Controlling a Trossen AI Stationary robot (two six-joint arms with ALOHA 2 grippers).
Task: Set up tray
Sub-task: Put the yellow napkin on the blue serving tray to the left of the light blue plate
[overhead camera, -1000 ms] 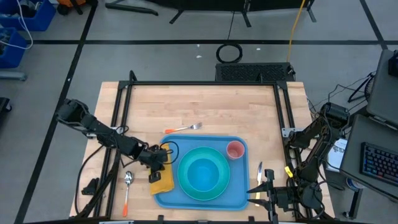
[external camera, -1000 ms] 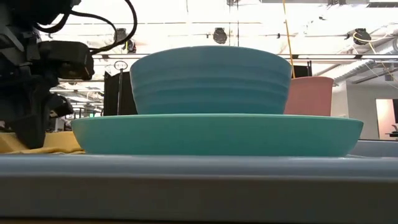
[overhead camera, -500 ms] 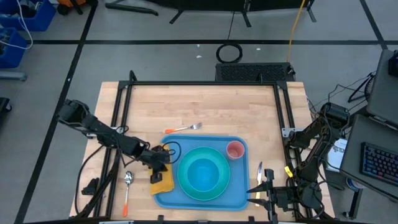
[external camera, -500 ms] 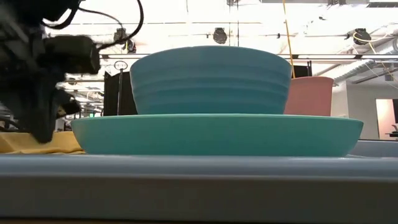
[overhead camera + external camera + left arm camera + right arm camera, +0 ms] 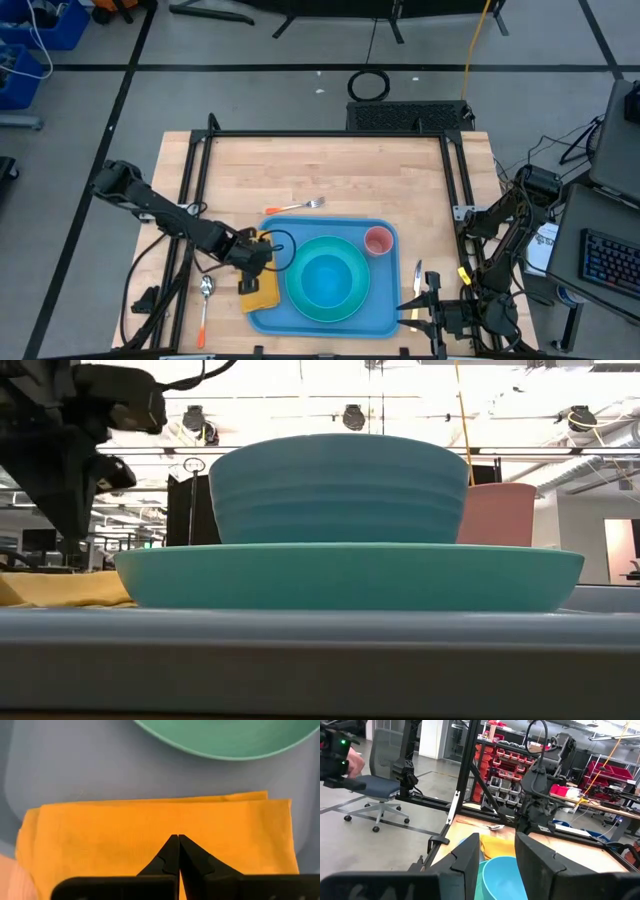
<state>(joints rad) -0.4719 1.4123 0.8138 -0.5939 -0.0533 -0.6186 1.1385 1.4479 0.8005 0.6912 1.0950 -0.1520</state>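
Observation:
The blue tray (image 5: 385,322) lies at the table's near middle. On it stand a turquoise plate (image 5: 300,300) with a blue bowl (image 5: 325,280) and a pink cup (image 5: 378,241). A folded yellow napkin (image 5: 258,292) lies flat across the tray's left rim. My left gripper (image 5: 178,838) hangs shut just above the napkin (image 5: 150,820), pointing steeply down and clear of it in the low view (image 5: 75,545). My right gripper (image 5: 497,857) waits open and level past the tray's near right corner (image 5: 405,306), with nothing between its fingers.
A fork (image 5: 300,205) lies on the wood beyond the tray. A spoon (image 5: 205,295) with an orange handle lies left of it, and a knife (image 5: 418,275) right of it. Black frame rails run along the table's sides. A person's hand (image 5: 355,762) shows in the room.
My left gripper has risen straight off the yellow napkin with its fingers shut. The napkin stays flat where it lay, across the tray's left rim.

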